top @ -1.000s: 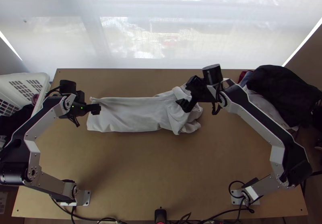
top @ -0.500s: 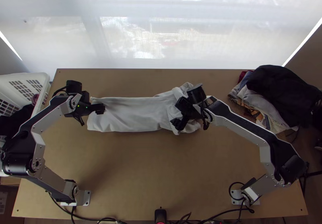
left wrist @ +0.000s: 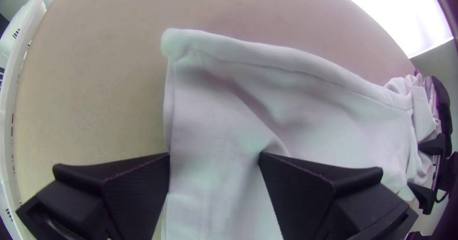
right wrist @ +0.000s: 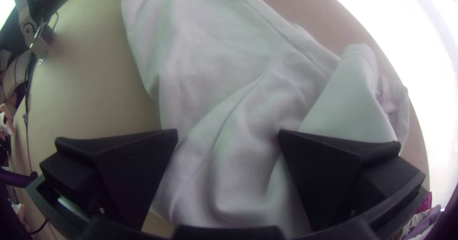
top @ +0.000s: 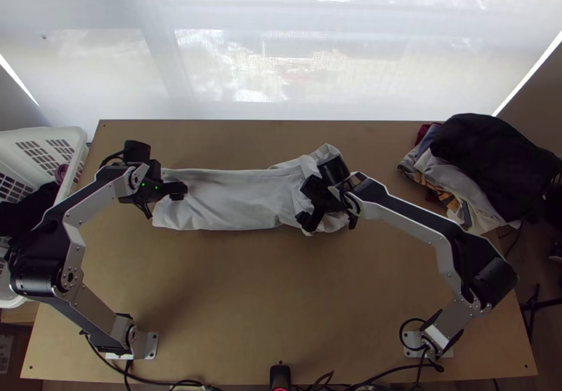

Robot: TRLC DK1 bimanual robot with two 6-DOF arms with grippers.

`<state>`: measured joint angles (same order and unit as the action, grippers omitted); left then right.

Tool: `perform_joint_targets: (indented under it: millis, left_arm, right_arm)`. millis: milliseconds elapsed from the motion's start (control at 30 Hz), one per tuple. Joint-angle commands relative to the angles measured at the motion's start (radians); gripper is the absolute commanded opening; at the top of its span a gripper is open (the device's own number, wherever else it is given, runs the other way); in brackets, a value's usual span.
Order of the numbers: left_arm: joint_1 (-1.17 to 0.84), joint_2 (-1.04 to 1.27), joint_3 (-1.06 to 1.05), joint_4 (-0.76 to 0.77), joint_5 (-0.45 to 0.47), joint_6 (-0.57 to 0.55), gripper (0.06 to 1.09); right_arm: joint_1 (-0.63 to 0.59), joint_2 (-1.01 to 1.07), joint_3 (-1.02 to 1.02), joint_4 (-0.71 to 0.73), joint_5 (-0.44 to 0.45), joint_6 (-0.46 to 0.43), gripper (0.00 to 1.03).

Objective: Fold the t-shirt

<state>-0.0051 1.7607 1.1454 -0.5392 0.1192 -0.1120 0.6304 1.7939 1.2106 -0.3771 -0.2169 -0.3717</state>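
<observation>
The right gripper is hanging wide-fingered over the bunched end of the white t-shirt, having just swung inward, and the left gripper, also gaping, is edging in over the flatter end, so I'd say they're lining up to grab both ends. That makes two grippers and one shirt, which is lying in a long strip across the table, between one basket and one clothes heap.
</observation>
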Motion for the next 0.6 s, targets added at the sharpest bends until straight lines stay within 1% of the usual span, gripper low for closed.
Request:
perform_joint_targets:
  millis: [0,33,267,400,467,567]
  left_arm:
    - [-0.024,0.016,-0.009,-0.008,0.013,0.003,0.77]
    - [-0.029,0.014,-0.009,-0.010,0.016,0.003,0.73]
    - [-0.044,0.014,-0.001,-0.022,0.059,0.006,0.33]
    - [-0.044,0.005,0.027,-0.056,0.074,0.009,0.15]
    - [-0.044,-0.009,0.053,-0.084,0.083,0.009,0.09]
    - [-0.044,-0.035,0.117,-0.134,0.106,0.008,0.09]
  right_arm:
    - [0.000,0.021,0.001,0.007,0.008,0.001,0.98]
    - [0.000,0.024,0.001,0.009,0.008,0.001,0.98]
    - [-0.006,0.047,0.003,0.017,0.014,0.002,0.98]
    - [-0.011,0.070,0.000,0.020,0.021,0.002,0.98]
    - [-0.014,0.082,-0.002,0.020,0.022,0.002,0.98]
    - [-0.018,0.099,-0.006,0.020,0.027,0.002,0.98]
